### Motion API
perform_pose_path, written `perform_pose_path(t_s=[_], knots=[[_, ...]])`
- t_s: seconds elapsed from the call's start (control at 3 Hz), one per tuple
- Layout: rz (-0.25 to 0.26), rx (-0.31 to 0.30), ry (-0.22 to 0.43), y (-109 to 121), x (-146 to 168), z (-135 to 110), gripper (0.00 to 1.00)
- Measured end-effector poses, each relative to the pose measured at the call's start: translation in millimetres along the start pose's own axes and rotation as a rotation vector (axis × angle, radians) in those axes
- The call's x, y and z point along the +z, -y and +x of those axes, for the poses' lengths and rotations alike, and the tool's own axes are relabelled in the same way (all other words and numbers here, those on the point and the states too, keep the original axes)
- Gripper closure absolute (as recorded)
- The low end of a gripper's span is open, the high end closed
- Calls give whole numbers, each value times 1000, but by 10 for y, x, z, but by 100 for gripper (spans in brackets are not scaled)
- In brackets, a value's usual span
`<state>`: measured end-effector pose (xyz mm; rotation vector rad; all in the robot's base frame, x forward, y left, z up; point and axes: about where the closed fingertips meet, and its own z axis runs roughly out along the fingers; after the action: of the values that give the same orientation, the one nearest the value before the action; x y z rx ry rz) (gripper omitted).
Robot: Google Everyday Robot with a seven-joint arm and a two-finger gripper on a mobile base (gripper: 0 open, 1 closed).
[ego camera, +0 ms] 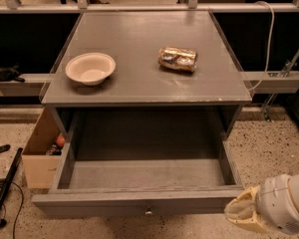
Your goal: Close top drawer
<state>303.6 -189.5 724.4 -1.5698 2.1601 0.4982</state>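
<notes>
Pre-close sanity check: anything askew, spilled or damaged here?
Nothing spilled or damaged. The top drawer stands wide open and looks empty. The bowl sits upright and the shiny packet lies on the cabinet top. The gripper is at lower right, by the drawer's front right corner.

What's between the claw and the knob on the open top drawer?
Only the bare grey front of the top drawer, in the camera view. The claw is at lower right by its corner; the knob sits mid-front.

Top drawer wide open.
Gripper just beside its front right corner; bowl, foil packet on cabinet top.
</notes>
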Motion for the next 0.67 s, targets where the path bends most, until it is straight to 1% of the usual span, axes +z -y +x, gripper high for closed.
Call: perform_pose_path(t_s=[0.33,0.67], knots=[[-51,-28,-8,51,309,-116,100],[-89,-43,-17,22,565,-155,100]])
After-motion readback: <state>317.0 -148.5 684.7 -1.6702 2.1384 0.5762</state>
